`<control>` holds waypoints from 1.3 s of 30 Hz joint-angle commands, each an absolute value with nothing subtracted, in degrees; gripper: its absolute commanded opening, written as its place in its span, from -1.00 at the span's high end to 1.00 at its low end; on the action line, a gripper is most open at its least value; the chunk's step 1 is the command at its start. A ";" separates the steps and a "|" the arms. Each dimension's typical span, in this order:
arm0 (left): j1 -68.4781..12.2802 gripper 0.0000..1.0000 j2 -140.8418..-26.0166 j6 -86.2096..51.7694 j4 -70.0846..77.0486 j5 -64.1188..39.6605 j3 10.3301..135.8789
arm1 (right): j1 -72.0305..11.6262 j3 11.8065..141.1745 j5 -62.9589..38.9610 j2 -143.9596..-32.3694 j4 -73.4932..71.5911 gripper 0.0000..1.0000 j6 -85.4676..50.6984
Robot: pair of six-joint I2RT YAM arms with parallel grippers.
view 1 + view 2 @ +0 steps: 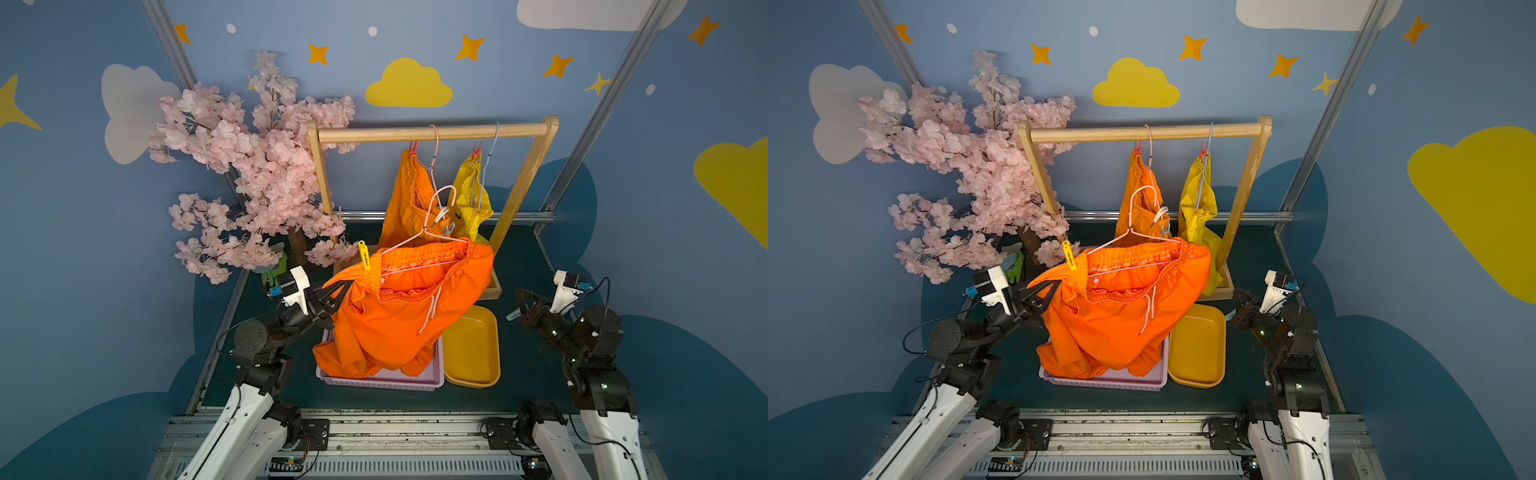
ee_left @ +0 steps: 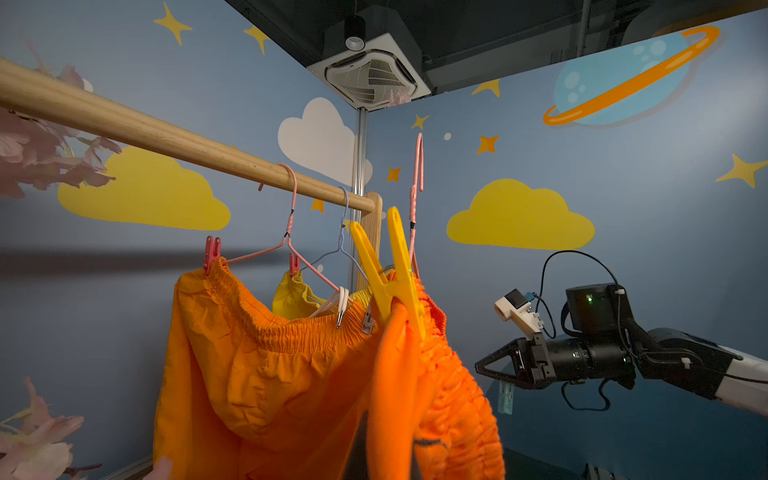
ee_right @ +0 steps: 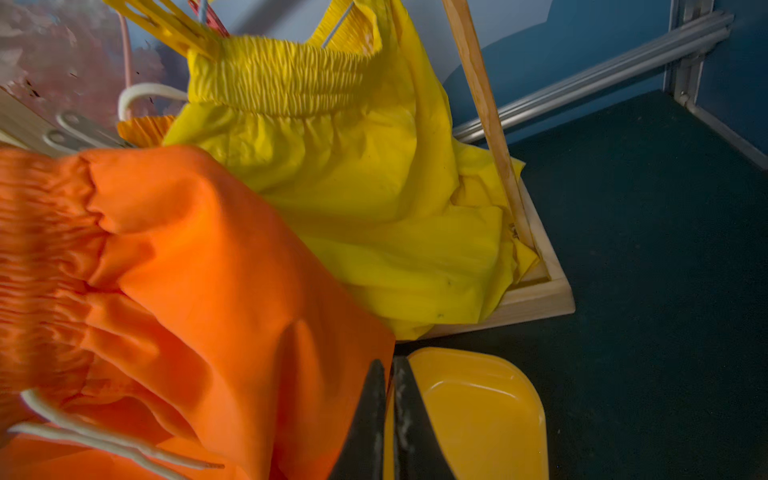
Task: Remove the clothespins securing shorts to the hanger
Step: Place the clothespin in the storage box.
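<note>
Orange shorts (image 1: 390, 328) hung pinched in left end effector (image 1: 343, 291) beside yellow peg (image 1: 364, 255), right end effector (image 2: 482, 365) clamped on teal peg (image 2: 505, 398).

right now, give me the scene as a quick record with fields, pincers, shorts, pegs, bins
left pincer: shut on a corner of the front bright orange fabric shorts
front shorts: on a pink wire hanger off the wooden rail, hem in the lilac plastic basket
peg on them: one yellow plastic clothespin, waistband
right pincer: shut, pale teal plastic clothespin in it, near the yellow plastic tray
on rail: rear orange shorts and yellow shorts, a red plastic clothespin on each
</note>
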State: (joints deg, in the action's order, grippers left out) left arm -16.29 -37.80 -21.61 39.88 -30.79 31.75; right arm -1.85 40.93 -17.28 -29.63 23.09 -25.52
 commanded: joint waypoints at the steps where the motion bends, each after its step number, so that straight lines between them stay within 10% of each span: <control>1: -16.17 0.95 -37.42 -20.77 44.35 -25.04 32.52 | -5.48 37.99 -11.70 -28.73 24.87 1.00 -25.88; 39: -16.17 0.94 -40.17 -22.26 42.55 -24.02 33.13 | -20.04 25.07 -5.58 -61.86 2.01 0.99 -28.82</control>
State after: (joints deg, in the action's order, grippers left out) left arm -16.53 -40.51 -22.33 39.62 -28.27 31.70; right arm -19.62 22.79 -6.22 -61.28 2.76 -29.76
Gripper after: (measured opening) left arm 0.054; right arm 0.081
